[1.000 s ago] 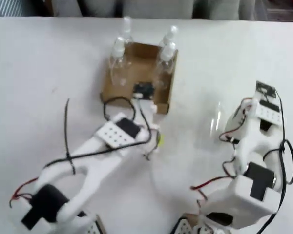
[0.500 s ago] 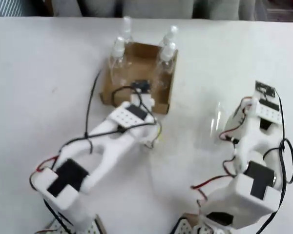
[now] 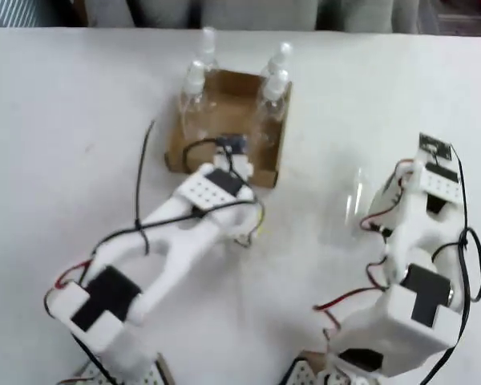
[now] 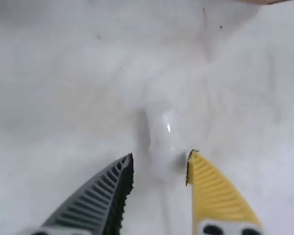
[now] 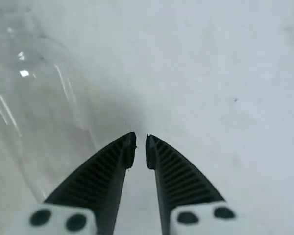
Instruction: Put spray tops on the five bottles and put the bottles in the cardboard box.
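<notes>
Your left gripper (image 4: pixel 160 159) is swinging toward the box (image 3: pixel 173 144), spread astride a spray top (image 4: pixel 161 129) awaiting your pinch; right gripper (image 5: pixel 140 142) is idling, pressed together.

Bottles (image 3: pixel 194 100) crowding cardboard box's (image 3: pixel 175 148) far half

An open brown cardboard box (image 3: pixel 175 146) holds four clear bottles (image 3: pixel 191 112) standing upright at its far end, each fitted with a white top (image 3: pixel 276 80). A fifth bottle (image 3: pixel 354 196), clear and uncapped, sits on the table apart from the box. A loose spray top (image 4: pixel 161 132), white, lies on the table.
</notes>
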Motion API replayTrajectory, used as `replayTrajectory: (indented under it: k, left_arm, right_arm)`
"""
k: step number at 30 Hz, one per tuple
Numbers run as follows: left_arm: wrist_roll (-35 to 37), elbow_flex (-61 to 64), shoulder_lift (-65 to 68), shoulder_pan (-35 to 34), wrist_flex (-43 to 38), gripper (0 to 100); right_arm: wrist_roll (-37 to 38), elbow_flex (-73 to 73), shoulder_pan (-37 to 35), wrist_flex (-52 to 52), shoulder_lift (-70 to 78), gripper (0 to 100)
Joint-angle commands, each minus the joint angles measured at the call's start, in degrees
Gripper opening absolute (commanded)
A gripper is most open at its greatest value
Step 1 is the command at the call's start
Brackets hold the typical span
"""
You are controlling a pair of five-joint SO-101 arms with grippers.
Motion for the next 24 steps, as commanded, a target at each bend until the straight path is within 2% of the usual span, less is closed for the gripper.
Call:
replayTrajectory:
  k: [1, 6, 11, 21, 24]
  left_arm:
    - [-1.49, -1.85, -1.89, 0.92, 0.18, 19]
    - [-1.32, -1.93, 2.77, 0.84, -3.52, 19]
    - [3.52, -1.76, 5.14, 0.92, -6.15, 19]
    - [3.43, -1.32, 6.02, 1.01, -6.42, 18]
    - [2.99, -1.23, 6.11, 1.80, -6.24, 9]
  right_arm:
    - [0.70, -2.46, -0.31, 0.31, -0.31, 1.7]
    - [0.70, -2.46, -0.31, 0.31, -0.31, 1.7]
    - [0.70, -2.46, -0.31, 0.31, -0.31, 1.7]
    - [0.70, -2.37, -0.31, 0.31, -0.31, 1.7]
    - [0.70, -2.37, -0.31, 0.31, -0.22, 1.7]
